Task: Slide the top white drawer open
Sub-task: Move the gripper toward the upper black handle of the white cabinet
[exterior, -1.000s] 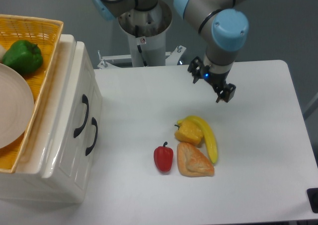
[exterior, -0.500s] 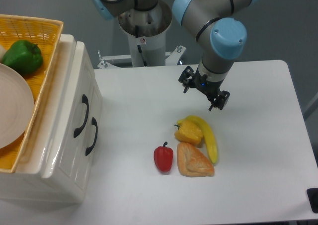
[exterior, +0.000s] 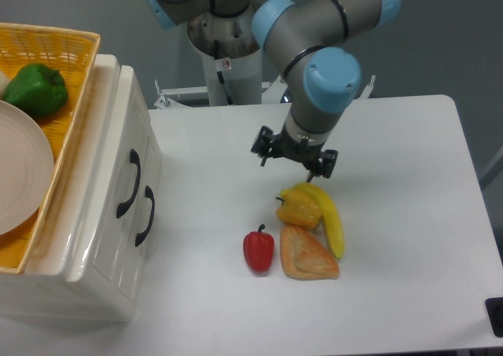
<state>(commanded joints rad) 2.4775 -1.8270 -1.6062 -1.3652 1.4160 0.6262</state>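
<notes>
A white table (exterior: 393, 214) stands against a grey wall, with a glossy cream-white plastic cabinet (exterior: 94, 269) at its left edge. On the cabinet rests a yellow wicker basket (exterior: 59, 65) holding a green bell pepper (exterior: 35, 89) and a pale round plate (exterior: 20, 175). The top white drawer (exterior: 118, 148), ribbed on its front and fitted with a curved black handle (exterior: 129, 183), sits closed at the head of the cabinet, just above the matching lower drawer (exterior: 134, 238) with its own black handle (exterior: 145, 215). Toward the table's middle lie a red bell pepper (exterior: 258, 249), a golden-brown pastry (exterior: 306, 254), a small yellow pepper (exterior: 299, 207) and a yellow banana (exterior: 328, 218), clustered close together. Above the yellow pepper hangs the grey-and-blue arm's two-finger gripper (exterior: 294, 156), its black fingers spread wide apart and holding nothing, well apart from the drawer handles.
</notes>
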